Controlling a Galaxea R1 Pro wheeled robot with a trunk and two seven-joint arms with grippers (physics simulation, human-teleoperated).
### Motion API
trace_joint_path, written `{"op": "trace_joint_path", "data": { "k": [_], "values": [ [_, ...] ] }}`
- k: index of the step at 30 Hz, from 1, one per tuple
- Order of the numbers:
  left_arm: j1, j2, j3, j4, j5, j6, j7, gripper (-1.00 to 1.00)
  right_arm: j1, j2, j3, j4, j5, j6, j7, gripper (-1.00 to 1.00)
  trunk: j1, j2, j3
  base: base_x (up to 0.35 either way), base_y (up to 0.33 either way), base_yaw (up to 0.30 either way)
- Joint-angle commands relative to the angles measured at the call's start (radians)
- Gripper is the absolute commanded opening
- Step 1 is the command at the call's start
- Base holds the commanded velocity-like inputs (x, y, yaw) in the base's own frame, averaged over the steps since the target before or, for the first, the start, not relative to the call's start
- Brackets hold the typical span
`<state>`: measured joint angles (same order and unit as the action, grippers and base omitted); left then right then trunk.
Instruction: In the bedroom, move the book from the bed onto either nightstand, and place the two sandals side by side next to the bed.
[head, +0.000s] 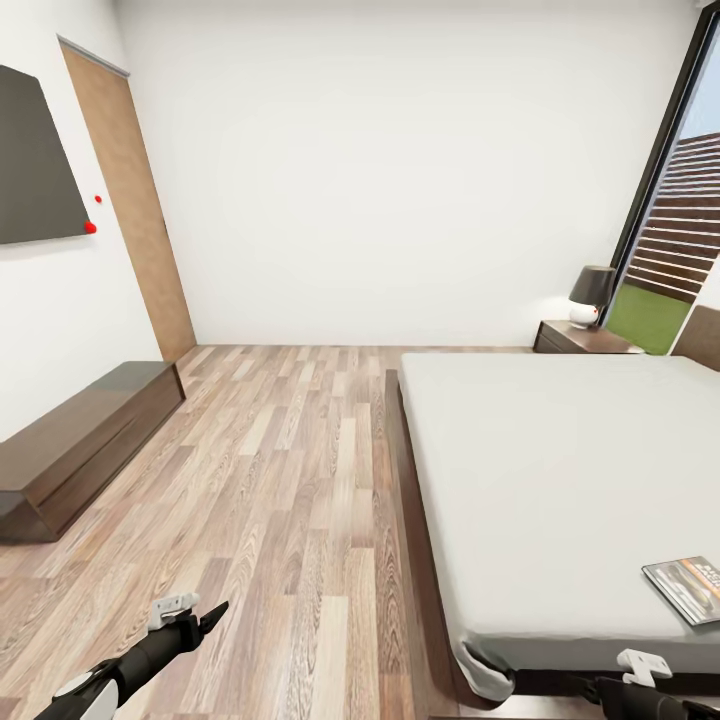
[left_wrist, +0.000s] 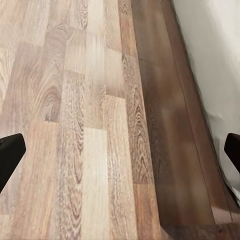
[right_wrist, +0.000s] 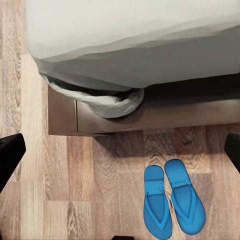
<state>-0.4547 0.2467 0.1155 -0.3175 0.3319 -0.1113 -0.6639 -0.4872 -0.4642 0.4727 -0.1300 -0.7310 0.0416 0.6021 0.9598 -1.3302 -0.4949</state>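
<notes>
Both sandals lie paired by the bed, between the right arm's wide-open, empty jaws.

I see matt wood-grain planks on the floor, smooth grey cloth on the mattress, dark satin wood on the bed frame, and smooth rubbery blue sandals.

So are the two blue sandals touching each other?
Not quite touching, it seems: the right wrist view shows the sandals side by side on the floor, their inner edges nearly meeting with a thin strip of floor visible between.
</notes>
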Motion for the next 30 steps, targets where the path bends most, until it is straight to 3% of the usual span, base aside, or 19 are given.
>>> {"op": "trace_joint_path", "data": {
  "k": [1, 7, 19, 30],
  "values": [
    [-0.001, 0.000, 0.001, 0.002, 0.004, -0.001, -0.005, 1.00, -0.001, 0.002, 0.006, 0.000, -0.010, 0.004, 0.002, 1.00, 0.000, -0.001, -0.001, 0.000, 0.000, 0.000],
    [-0.001, 0.000, 0.001, 0.002, 0.004, -0.001, -0.005, 1.00, -0.001, 0.039, 0.005, 0.000, -0.010, 0.004, 0.002, 1.00, 0.000, -0.001, -0.001, 0.000, 0.000, 0.000],
    [-0.001, 0.000, 0.001, 0.002, 0.004, -0.001, -0.005, 1.00, -0.001, 0.043, 0.004, 0.000, -0.010, 0.004, 0.002, 1.00, 0.000, -0.001, -0.001, -0.255, 0.000, 0.000],
    [-0.001, 0.000, 0.001, 0.002, 0.004, -0.002, -0.004, 1.00, -0.001, 0.044, 0.006, 0.000, -0.010, 0.004, 0.002, 1.00, 0.000, -0.001, -0.001, -0.027, 0.000, 0.000]
  ]
}}
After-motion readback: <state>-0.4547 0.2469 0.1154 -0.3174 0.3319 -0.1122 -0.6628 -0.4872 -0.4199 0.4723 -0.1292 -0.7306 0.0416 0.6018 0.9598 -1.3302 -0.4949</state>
